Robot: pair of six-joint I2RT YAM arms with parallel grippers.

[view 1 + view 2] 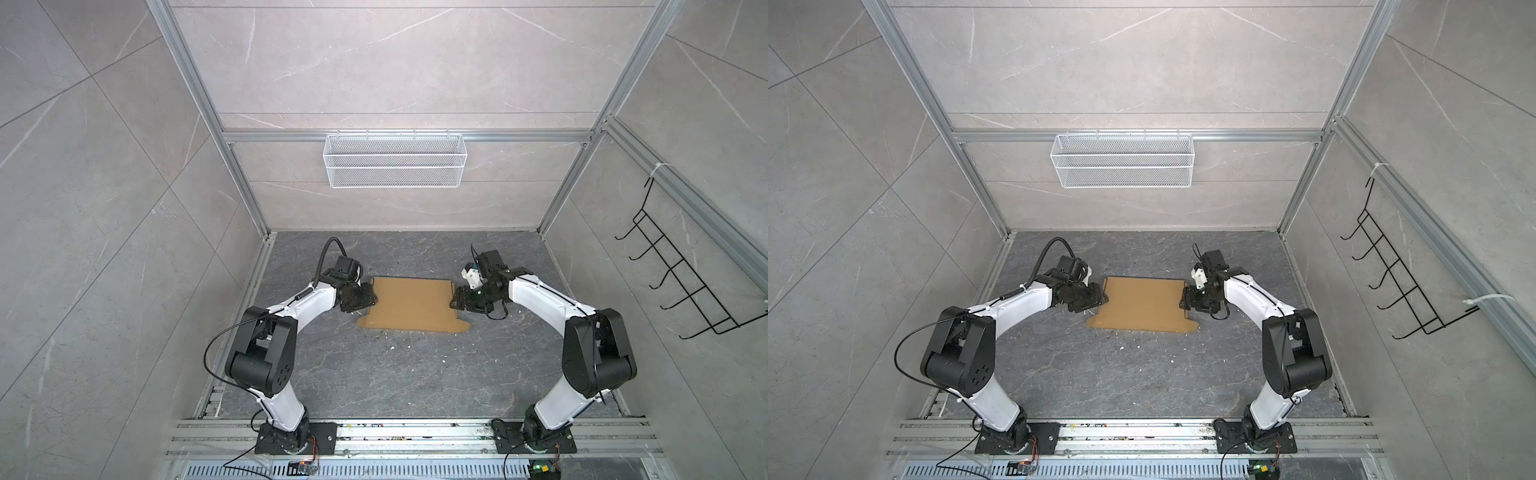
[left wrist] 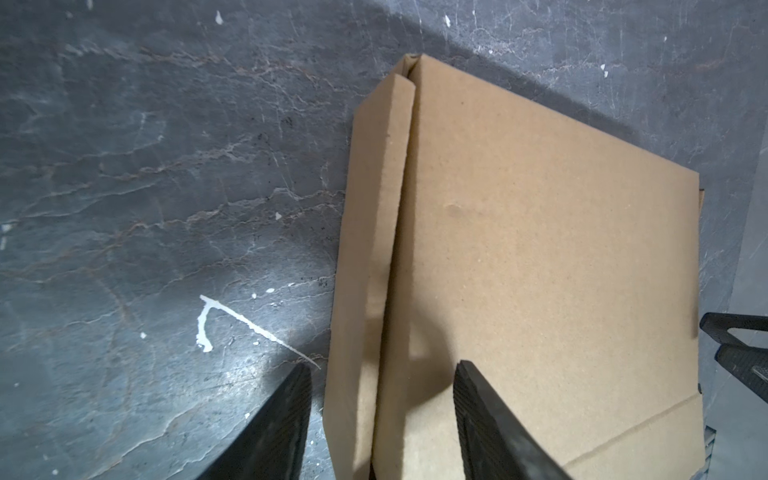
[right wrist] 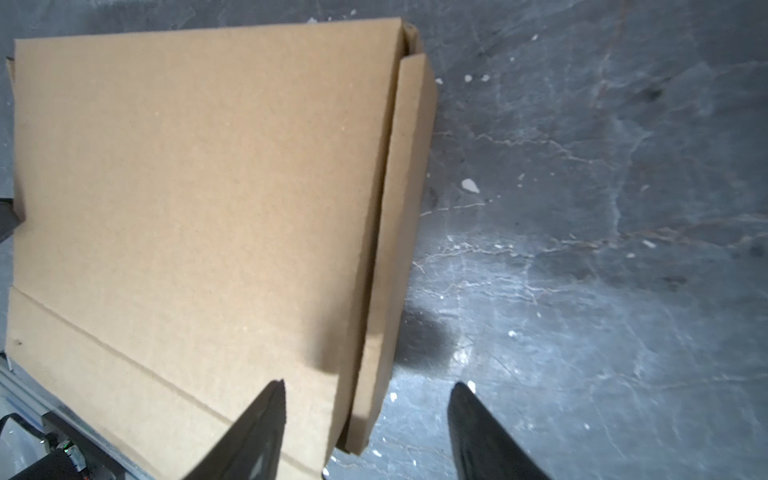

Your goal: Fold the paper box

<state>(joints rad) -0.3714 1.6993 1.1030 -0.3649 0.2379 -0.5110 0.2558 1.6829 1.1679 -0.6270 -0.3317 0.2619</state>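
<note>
Both spread, pinching nothing: left hand (image 2: pixel 382 370) and right hand (image 3: pixel 368 384) each straddle a side flap (image 2: pixel 374 232) of the paper box (image 1: pixel 411 305), lying on the worktop (image 1: pixel 374 374) between them.

A white mesh basket (image 1: pixel 394 176) hangs on the aluminium crossbar (image 1: pixel 282 136) of the back wall. Below the basket spreads the dark veined counter (image 1: pixel 374 374), dotted with white specks (image 2: pixel 206 328), perhaps dried paint. Right of the basket, a black wire hook rack (image 1: pixel 685 261) hangs on the side wall.

Robot lab cell: aluminium frame (image 1: pixel 274 136), tiled walls (image 1: pixel 104 166).
</note>
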